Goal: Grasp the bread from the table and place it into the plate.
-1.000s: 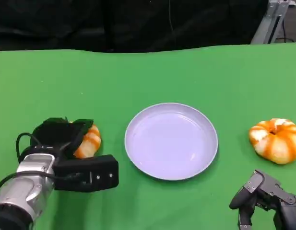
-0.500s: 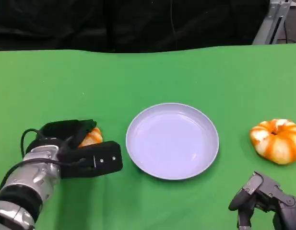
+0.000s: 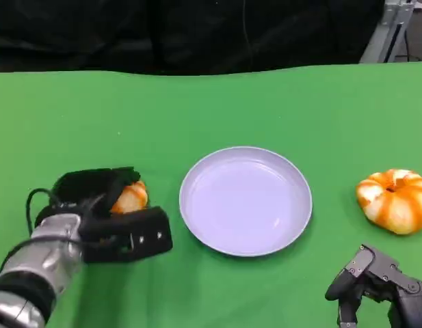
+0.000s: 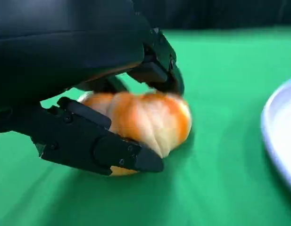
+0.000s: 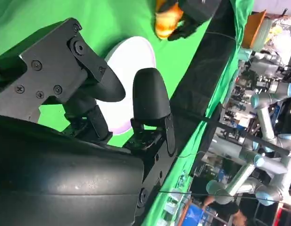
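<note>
An orange-and-white striped bread roll (image 3: 130, 198) lies on the green table left of the pale lavender plate (image 3: 245, 201). My left hand (image 3: 108, 219) wraps around it, fingers over the top and thumb along the near side. The left wrist view shows the roll (image 4: 145, 117) between the closing fingers (image 4: 157, 66) above and the thumb below, still resting on the cloth, with the plate's rim (image 4: 279, 136) beside it. A second striped roll (image 3: 394, 200) sits right of the plate. My right hand (image 3: 378, 283) hangs at the near right, holding nothing.
The green cloth ends at a black backdrop along the far edge. A metal stand (image 3: 392, 27) rises at the far right corner. In the right wrist view, the plate (image 5: 128, 61) and the left hand on its roll (image 5: 165, 19) lie beyond my right hand's fingers (image 5: 150, 99).
My left hand has moved in over the left roll and is closing around it, covering most of it. The plate, the right roll and my right hand have stayed put.
</note>
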